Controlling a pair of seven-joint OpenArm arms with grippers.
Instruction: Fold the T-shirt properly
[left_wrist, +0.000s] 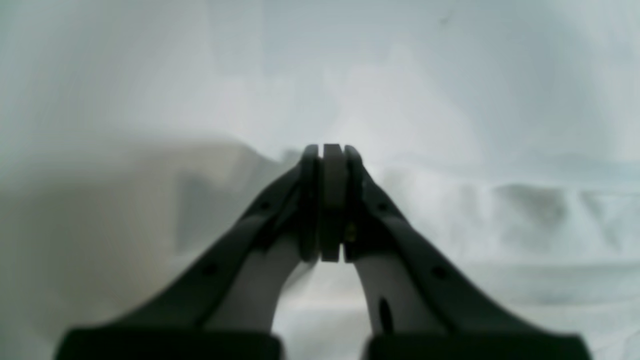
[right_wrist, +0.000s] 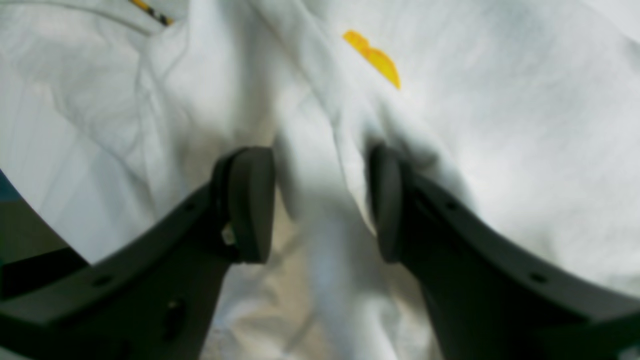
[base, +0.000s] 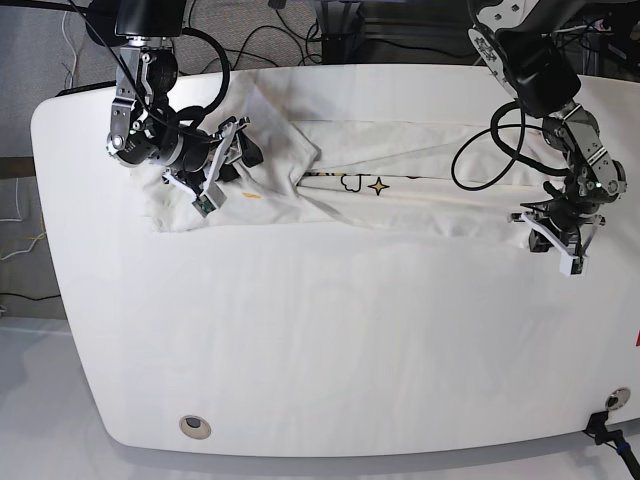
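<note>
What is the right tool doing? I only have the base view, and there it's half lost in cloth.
Observer: The right wrist view shows the right tool open, with a raised ridge of the T-shirt lying between its pads.
Operator: And the left tool?
Observer: The left wrist view shows the left tool shut, pads together, with white cloth behind it. It's too blurred to tell whether any cloth is nipped.
Operator: Any print near the right one?
Observer: Yes, a yellow print mark sits on the cloth just beyond the pads.
</note>
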